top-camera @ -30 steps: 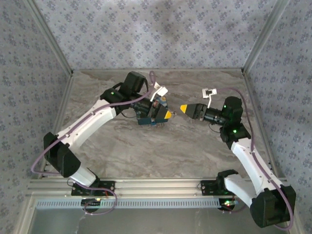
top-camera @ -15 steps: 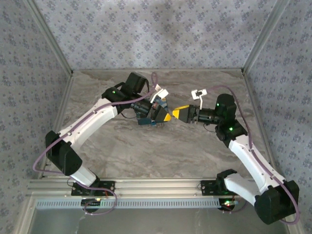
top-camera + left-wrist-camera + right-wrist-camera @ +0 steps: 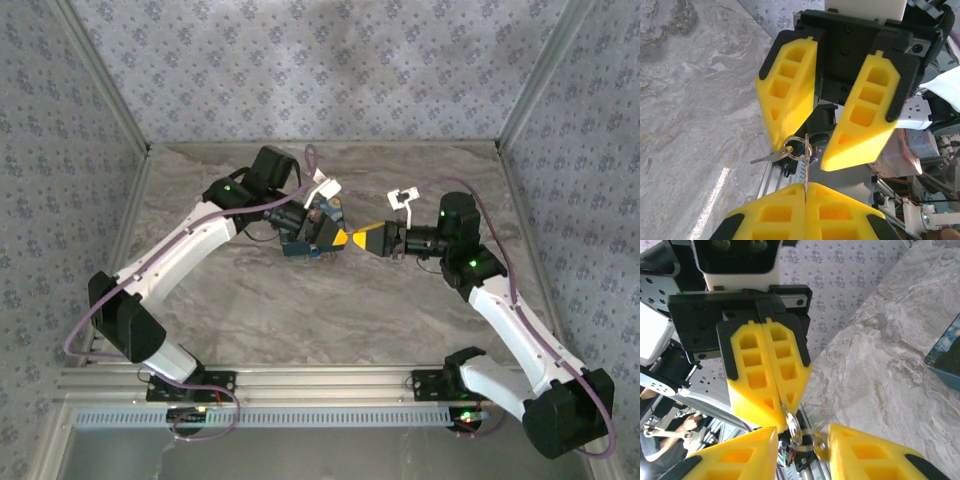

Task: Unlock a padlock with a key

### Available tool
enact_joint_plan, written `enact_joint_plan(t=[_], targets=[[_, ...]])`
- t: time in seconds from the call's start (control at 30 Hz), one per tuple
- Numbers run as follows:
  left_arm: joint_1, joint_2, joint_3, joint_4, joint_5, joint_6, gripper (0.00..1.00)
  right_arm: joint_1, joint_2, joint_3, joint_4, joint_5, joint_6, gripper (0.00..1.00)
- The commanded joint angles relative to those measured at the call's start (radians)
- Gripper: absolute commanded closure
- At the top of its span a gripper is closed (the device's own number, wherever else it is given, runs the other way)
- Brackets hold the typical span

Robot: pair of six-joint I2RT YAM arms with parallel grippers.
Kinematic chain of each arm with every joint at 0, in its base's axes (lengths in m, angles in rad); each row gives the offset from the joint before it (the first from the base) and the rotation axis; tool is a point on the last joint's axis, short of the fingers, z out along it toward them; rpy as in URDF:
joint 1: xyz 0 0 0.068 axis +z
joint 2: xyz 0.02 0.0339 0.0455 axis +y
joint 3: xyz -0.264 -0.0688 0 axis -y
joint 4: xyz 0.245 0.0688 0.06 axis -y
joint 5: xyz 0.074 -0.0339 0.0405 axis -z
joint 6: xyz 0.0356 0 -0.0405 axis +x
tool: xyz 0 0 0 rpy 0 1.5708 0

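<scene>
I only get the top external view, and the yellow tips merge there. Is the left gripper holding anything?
Observer: Yes. The left gripper is shut on a thin key, seen edge-on from its wrist camera.
Operator: And the right one?
Observer: The right gripper is open, and the ring on that key sits between its jaws.
Operator: Anything else on the ring?
Observer: A second key hangs from it, out to one side.
</scene>
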Motion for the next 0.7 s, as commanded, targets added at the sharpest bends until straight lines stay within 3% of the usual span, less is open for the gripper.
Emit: enact_joint_plan(t=[0.0, 0.1, 0.2, 0.27, 0.43, 0.67], targets=[[0.006, -0.032, 0.007, -0.002, 0.03, 0.02, 1.0, -0.004, -0.01, 0.03, -0.004, -0.03, -0.012, 0.72], [0.006, -0.03, 0.002, 0.001, 0.044, 0.019, 1.0, -0.002, -0.01, 0.03, 0.011, -0.024, -0.01, 0.72], [0.005, -0.027, -0.001, 0.0, 0.059, 0.021, 1.0, -0.001, -0.008, 0.034, 0.015, -0.008, -0.009, 0.5], [0.005, -0.024, -0.002, -0.003, 0.07, 0.024, 1.0, 0.001, -0.01, 0.031, 0.033, 0.001, -0.002, 0.47], [-0.001, -0.022, -0.005, -0.009, 0.075, 0.025, 1.0, 0.013, 0.002, 0.036, 0.082, -0.002, 0.022, 0.51], [-0.001, -0.02, -0.004, -0.005, 0.07, 0.023, 1.0, 0.022, 0.01, 0.043, 0.069, -0.017, 0.012, 0.7]])
